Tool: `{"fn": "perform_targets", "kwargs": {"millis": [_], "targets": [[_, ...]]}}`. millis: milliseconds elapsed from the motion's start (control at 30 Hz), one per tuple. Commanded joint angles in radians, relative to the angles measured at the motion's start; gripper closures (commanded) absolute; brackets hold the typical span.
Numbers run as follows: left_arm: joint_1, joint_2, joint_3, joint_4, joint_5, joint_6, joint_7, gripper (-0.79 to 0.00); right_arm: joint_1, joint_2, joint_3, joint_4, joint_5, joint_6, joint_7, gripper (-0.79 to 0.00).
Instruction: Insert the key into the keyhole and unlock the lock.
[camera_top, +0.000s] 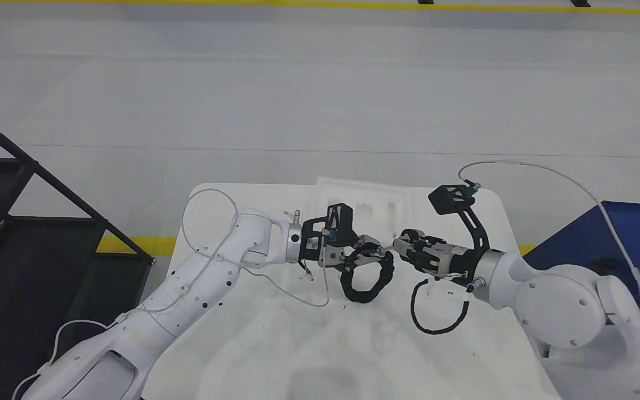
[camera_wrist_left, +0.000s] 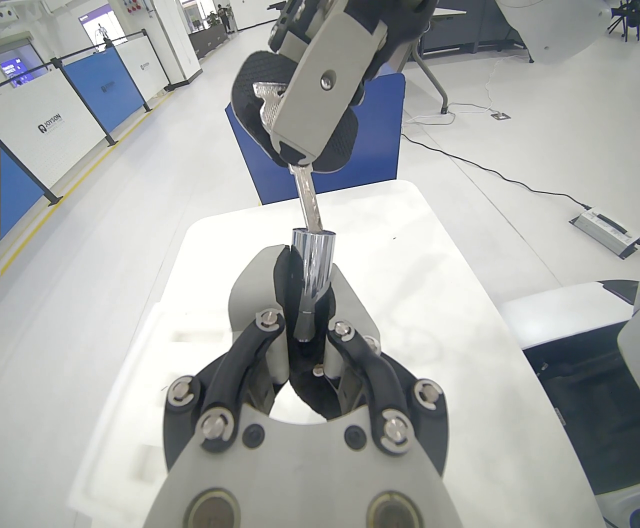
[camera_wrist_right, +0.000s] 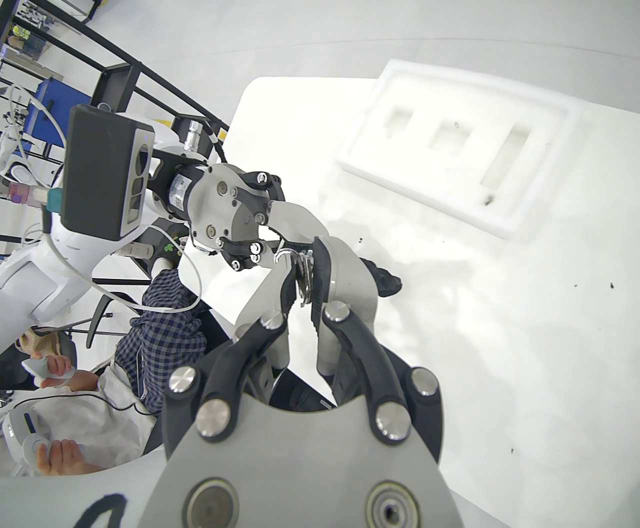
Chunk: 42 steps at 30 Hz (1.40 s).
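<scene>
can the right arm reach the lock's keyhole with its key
Likely yes: the right gripper holds the silver metal key tip-first at the keyhole end of the shiny chrome cylinder lock in the left gripper; nothing between.

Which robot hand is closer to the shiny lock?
Left. The left gripper is clamped around the lock cylinder, touching it. The right gripper sits off the cylinder's end, pinching the key, whose tip meets the keyhole.
</scene>
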Motion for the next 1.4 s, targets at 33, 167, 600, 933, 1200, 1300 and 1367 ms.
{"fn": "perform_targets", "kwargs": {"millis": [33,167,600,933,1200,1300,1367], "targets": [[0.003,-0.002,-0.005,-0.002,0.000,-0.001,-0.007,0.000,0.002,0.000,-0.008,-0.001,-0.013,0.001,-0.001,0.000],[0.008,-0.005,-0.011,-0.002,-0.004,-0.002,-0.017,0.000,0.008,0.000,-0.022,-0.006,-0.031,0.006,-0.002,0.000],[0.027,-0.011,-0.042,-0.001,-0.038,-0.008,-0.046,0.000,0.033,-0.004,-0.059,0.000,-0.041,0.022,0.001,0.000],[0.045,-0.013,-0.069,-0.014,-0.033,-0.010,-0.043,0.000,0.042,-0.010,-0.062,0.026,-0.002,0.063,-0.032,0.000],[0.056,-0.016,-0.083,-0.020,-0.020,-0.011,-0.046,0.000,0.040,-0.010,-0.063,0.028,0.011,0.057,-0.028,0.000],[0.058,-0.018,-0.087,-0.020,-0.017,-0.010,-0.043,0.000,0.040,-0.009,-0.064,0.029,0.014,0.054,-0.026,0.000],[0.059,-0.019,-0.091,-0.018,-0.015,-0.010,-0.041,0.000,0.039,-0.009,-0.063,0.028,0.017,0.053,-0.027,0.000]]}}
